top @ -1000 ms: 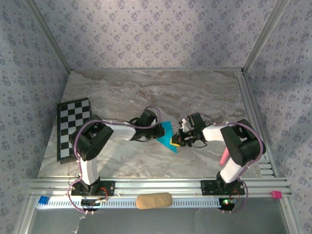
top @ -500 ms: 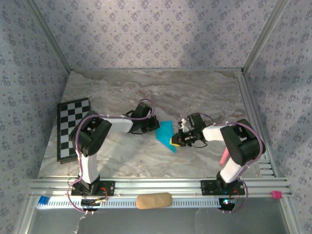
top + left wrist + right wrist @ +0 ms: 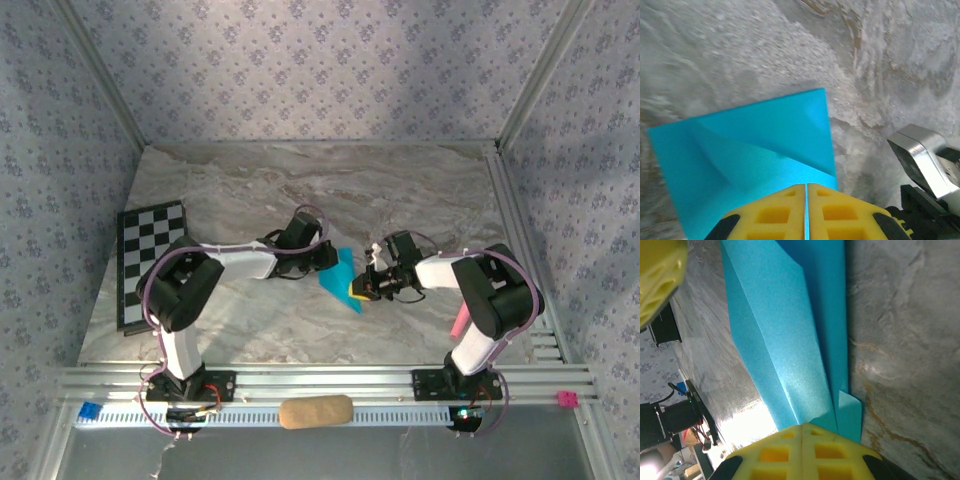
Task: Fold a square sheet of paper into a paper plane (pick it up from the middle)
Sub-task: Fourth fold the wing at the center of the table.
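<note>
My left arm has swung back toward the middle of the marble table (image 3: 300,190) after drawing off half a second ago. My right arm and the turquoise paper (image 3: 341,271) lie where they were. The paper rests flat on the marble at mid-table between my two wrists, a creased shape narrowing to a point at its near end.

My left gripper (image 3: 325,257) is at the paper's far-left edge. In the left wrist view its yellow pads are slightly apart with a thin sliver of blue showing between them, so it is not clamped on the paper, and a diagonal fold crosses the sheet beyond them.

My right gripper (image 3: 358,290) is at the near-right edge. In the right wrist view its pads are clenched on the paper's narrow end, and layered folds run lengthwise away from them.

A checkered board (image 3: 150,262) lies at the table's left edge, a pink stick (image 3: 459,322) beside my right arm, and a tan block (image 3: 316,411) on the front rail.
</note>
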